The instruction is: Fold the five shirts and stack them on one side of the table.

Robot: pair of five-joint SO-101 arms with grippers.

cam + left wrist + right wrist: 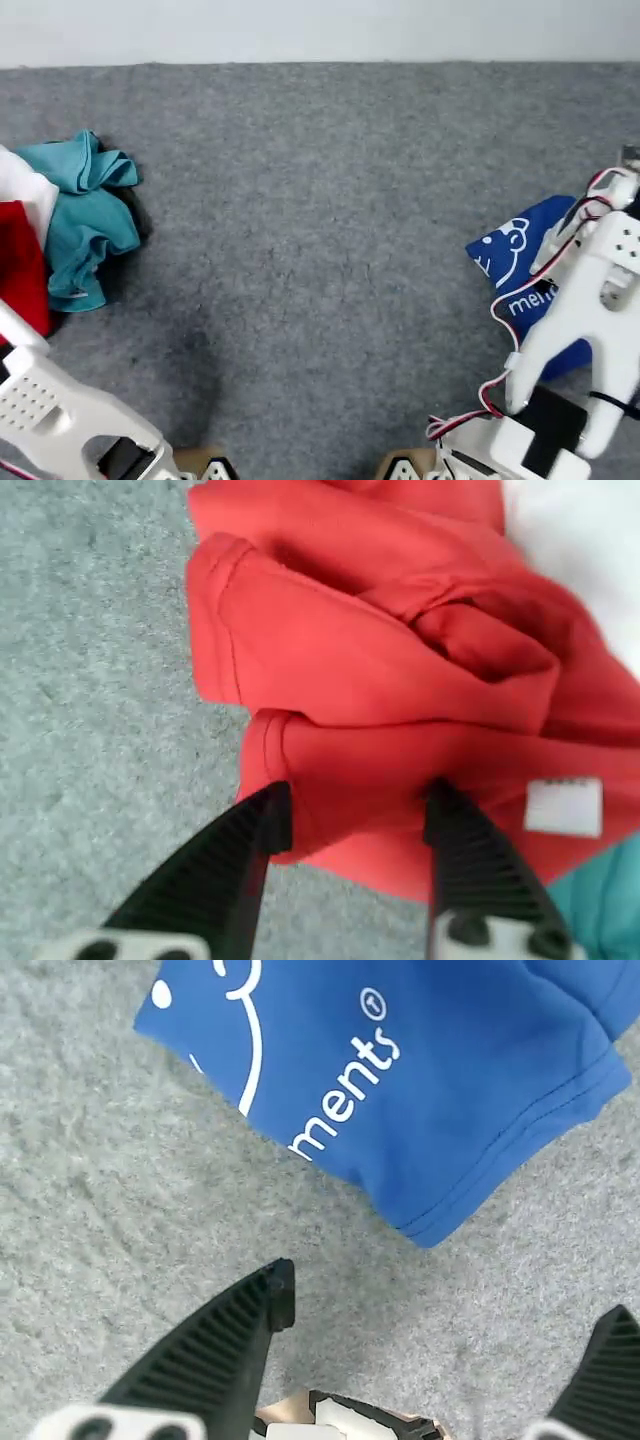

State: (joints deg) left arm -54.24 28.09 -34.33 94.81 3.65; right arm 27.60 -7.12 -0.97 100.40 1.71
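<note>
Grey felt table (330, 200), left claw (358, 798) part-open astride hem of red shirt (380, 670), ready to pinch; right claw (450, 1298) gaping wide, well apart from red shirt.

On your grey felt table (330, 230), a crumpled teal cloth shirt (85, 225) touches a red cloth shirt (20, 265) and a white cloth shirt (25, 190); opposite, your white plastic right arm (585, 310) (wires trailing) overlaps a blue white-printed shirt (535, 240).

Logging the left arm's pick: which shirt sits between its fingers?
The red shirt: its folded edge lies between the left gripper's open fingers. The teal shirt, white shirt and blue shirt lie clear of them.
</note>
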